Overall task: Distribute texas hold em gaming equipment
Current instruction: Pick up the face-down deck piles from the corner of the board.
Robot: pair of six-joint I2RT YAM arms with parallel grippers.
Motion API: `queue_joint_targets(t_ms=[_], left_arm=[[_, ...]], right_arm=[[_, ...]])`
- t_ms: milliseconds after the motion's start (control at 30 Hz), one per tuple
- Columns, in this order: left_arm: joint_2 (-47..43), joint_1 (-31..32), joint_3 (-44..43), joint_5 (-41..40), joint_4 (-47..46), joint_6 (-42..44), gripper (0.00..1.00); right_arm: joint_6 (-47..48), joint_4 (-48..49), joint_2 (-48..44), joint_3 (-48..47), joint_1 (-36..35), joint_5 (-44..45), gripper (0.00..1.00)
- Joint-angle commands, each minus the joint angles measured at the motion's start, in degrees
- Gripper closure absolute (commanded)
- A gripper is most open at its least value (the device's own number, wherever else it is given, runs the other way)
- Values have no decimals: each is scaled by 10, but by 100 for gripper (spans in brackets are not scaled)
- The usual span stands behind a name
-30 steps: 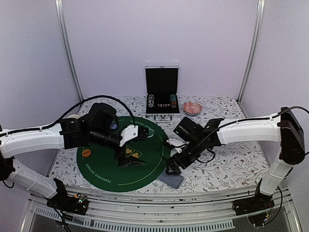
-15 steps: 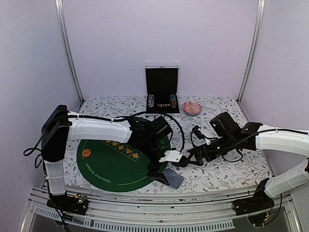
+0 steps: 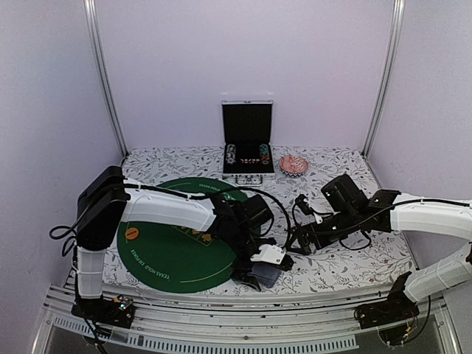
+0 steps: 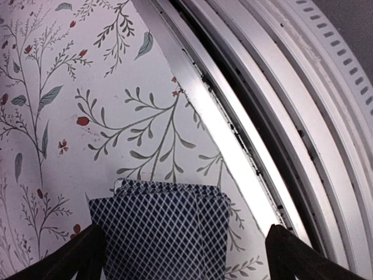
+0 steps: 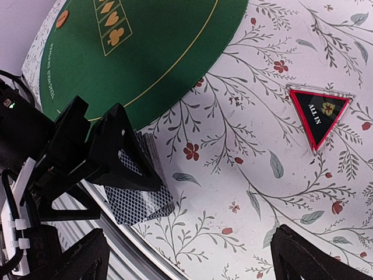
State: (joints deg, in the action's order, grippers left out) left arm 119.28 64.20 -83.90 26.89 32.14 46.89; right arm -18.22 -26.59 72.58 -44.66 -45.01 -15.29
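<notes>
Change: L gripper [image 4: 183,230] lower vs 0.5 s ago, now over card deck [image 5: 143,205].
L jaws: apart, straddling deck.
Deck: on tablecloth [image 4: 87,116], near edge, just beside mat [image 5: 151,52].
R gripper [image 5: 189,233]: apart, empty.

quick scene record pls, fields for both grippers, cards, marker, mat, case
left gripper: open, one finger on each side of the card deck; contact unclear
right gripper: open, empty, over the floral tablecloth
card deck: face down, off the mat, by the table's near edge
all in marker: flat on the cloth, off the mat
green mat: round, left of centre
chip case: open, at the back
</notes>
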Motion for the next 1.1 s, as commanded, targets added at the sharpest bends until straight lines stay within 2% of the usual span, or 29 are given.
queue_joint_targets(t_ms=[0, 400, 600, 767, 1067], left_arm=[[-14, 8, 10, -3, -16, 8, 2], [-56, 14, 25, 29, -1, 35, 2], [-23, 12, 2, -56, -15, -1, 2], [-18, 11, 11, -26, 2, 3, 2], [11, 10, 0, -61, -14, -15, 2]], right_arm=[[-4, 11, -19, 15, 3, -2, 1], [-3, 11, -12, 18, 8, -8, 1], [-1, 13, -2, 15, 10, -11, 1], [-4, 12, -7, 21, 10, -11, 1], [-6, 12, -11, 25, 11, -13, 1]])
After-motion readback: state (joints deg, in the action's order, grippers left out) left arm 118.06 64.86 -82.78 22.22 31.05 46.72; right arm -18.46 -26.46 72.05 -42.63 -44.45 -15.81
